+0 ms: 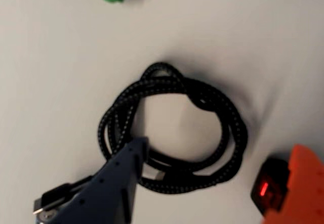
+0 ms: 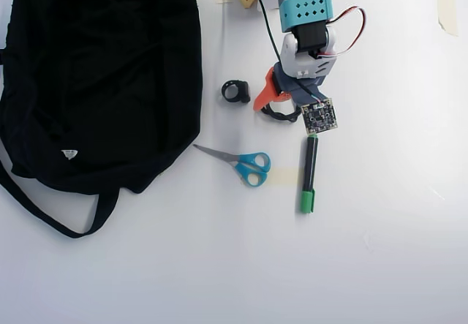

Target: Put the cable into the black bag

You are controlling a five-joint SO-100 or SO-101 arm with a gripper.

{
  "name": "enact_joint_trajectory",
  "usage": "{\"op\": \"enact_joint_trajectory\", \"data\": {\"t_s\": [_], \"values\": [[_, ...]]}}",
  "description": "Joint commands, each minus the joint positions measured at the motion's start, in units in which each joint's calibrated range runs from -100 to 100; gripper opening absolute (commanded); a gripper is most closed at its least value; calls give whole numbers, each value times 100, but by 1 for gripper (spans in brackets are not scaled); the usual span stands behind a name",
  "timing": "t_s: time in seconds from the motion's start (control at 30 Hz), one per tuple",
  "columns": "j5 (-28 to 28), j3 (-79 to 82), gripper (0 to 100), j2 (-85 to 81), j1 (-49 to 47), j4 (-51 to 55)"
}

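In the wrist view the jaws stand wide apart and hold nothing: the blue finger (image 1: 119,176) comes up from the bottom edge, left of centre, with its tip lying over the lower left arc of the cable (image 1: 172,128), while the orange finger (image 1: 298,183) sits in the lower right corner, clear of the coil. The gripper (image 1: 212,158) thus straddles the lower part of the loop. The cable is a braided black cord wound into a small ring in the middle of the frame, knotted at its top, lying flat on the white table (image 1: 50,82). A plug end pokes out at the lower left, beside the blue finger.

In the overhead view the gripper (image 2: 276,104) is in the upper middle of the frame, with the arm reaching down from the top edge; only a sliver of the cable (image 2: 281,115) shows beneath it. Just to its left lies a small black ring (image 2: 235,91). Below it a green-capped marker (image 2: 309,174) lies nearly upright in the frame, and blue-handled scissors (image 2: 241,163) lie to the left of that. The black bag (image 2: 102,75) fills the upper left, well apart from the cable, its strap looping toward the lower left.
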Motion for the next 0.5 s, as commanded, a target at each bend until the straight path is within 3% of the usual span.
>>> {"op": "enact_joint_trajectory", "data": {"t_s": [0.0, 0.37, 0.47], "values": [[12, -60, 35, -21, 40, -46], [117, 30, 36, -13, 48, -46], [227, 30, 41, -13, 33, -46]]}}
